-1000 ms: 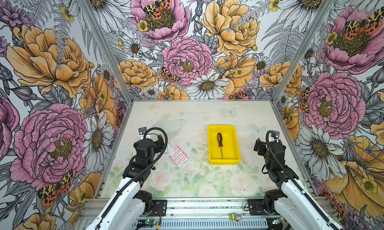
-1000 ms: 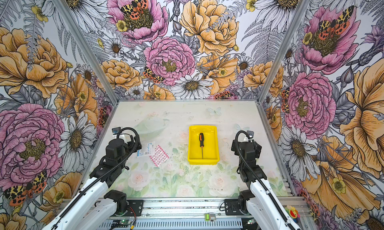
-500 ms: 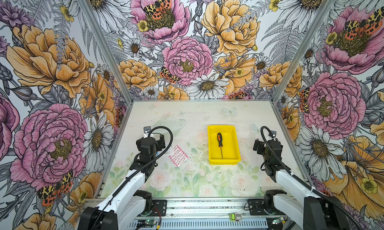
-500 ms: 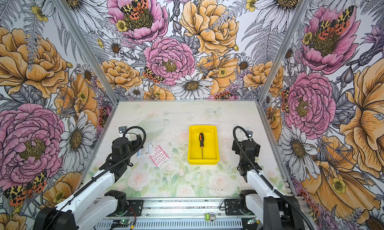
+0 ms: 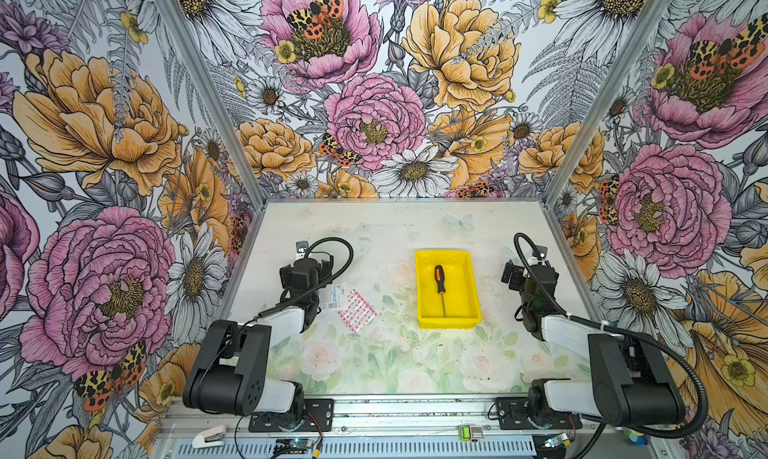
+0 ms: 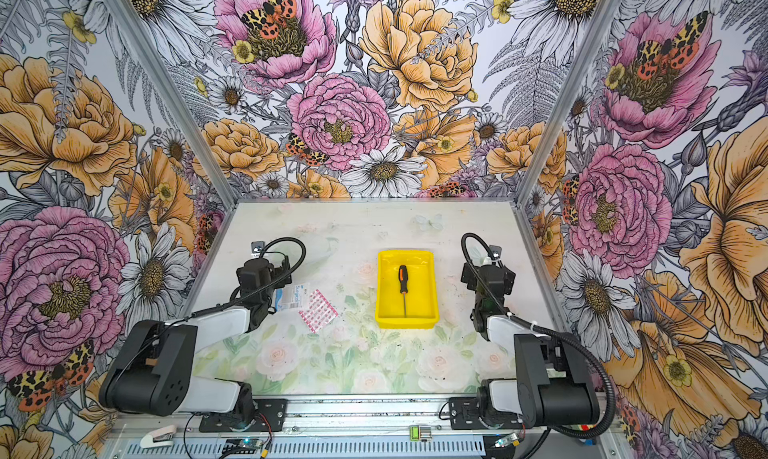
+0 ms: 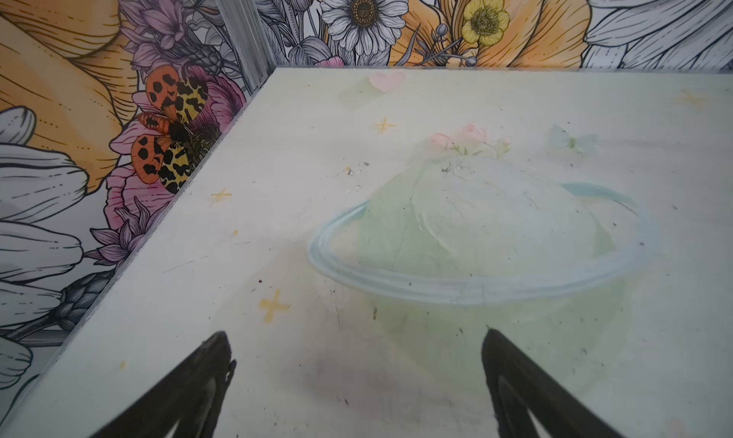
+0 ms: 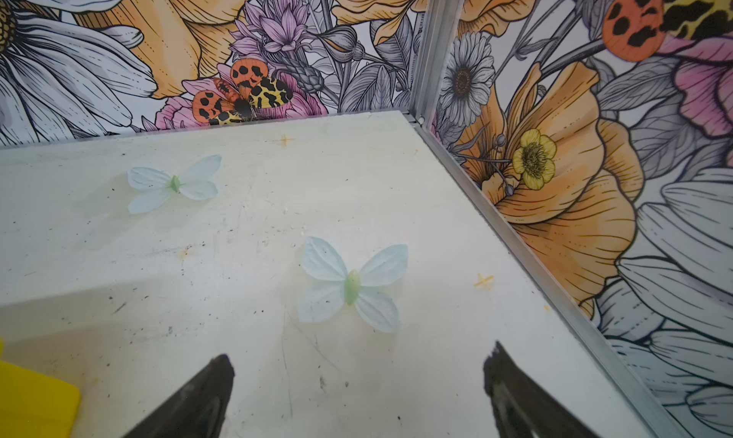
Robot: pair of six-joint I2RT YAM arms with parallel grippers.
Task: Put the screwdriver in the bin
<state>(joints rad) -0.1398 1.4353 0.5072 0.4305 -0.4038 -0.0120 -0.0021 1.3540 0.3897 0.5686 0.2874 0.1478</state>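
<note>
i see the screwdriver (image 5: pixel 439 288) lying flat inside the yellow bin (image 5: pixel 463 290), handle toward the back wall. my left gripper (image 7: pixel 355 337) and right gripper (image 8: pixel 359 354) both gape empty, well apart from the bin. i judge the task done.

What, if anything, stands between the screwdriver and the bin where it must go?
Nothing visible does. The screwdriver already lies flat on the floor of the bin, handle toward the back wall. The left gripper and the right gripper are open and hold nothing.
</note>
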